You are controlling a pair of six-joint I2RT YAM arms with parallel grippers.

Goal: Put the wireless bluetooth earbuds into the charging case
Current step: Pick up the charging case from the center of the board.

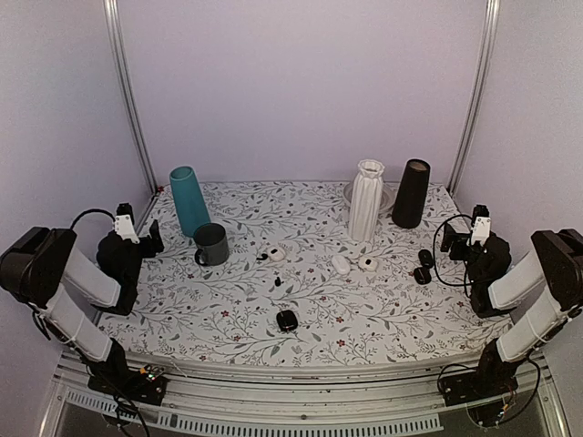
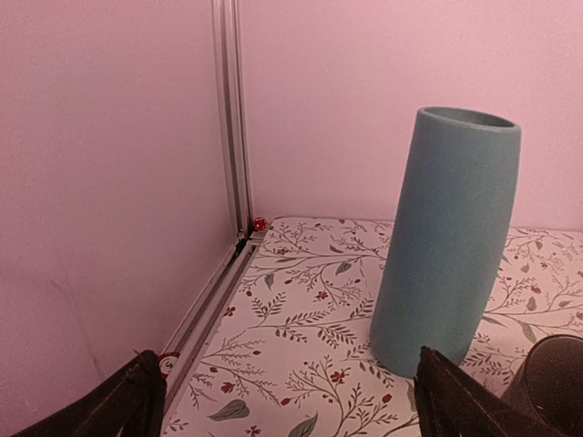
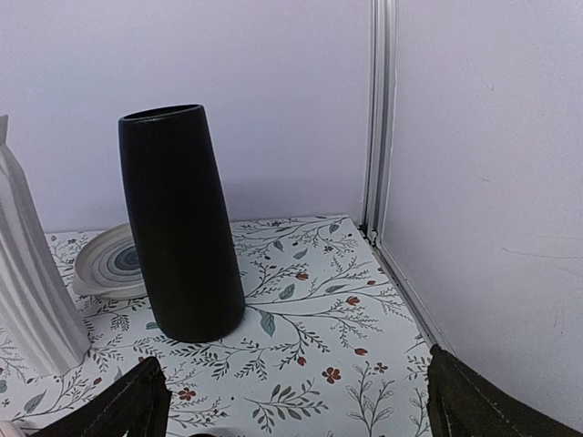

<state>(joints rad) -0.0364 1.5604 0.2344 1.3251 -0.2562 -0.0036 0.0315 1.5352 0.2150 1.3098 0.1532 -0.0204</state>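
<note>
Top external: left end effector [image 1: 155, 238], right end effector [image 1: 448, 238] open; mug [image 1: 211, 244] near earbuds [image 1: 277, 283].

Top view. The case [image 1: 287, 320]: small, glossy black, rounded, resting on the bench [image 1: 383, 319] near its front edge, about mid-width; whether the lid is up is too small to tell. The earbuds: two tiny black specks lying loose on the bench, outside the case. One [image 1: 278, 282] lies just behind the case, the other [image 1: 263, 257] farther back and slightly left. Neither touches the case.
</note>
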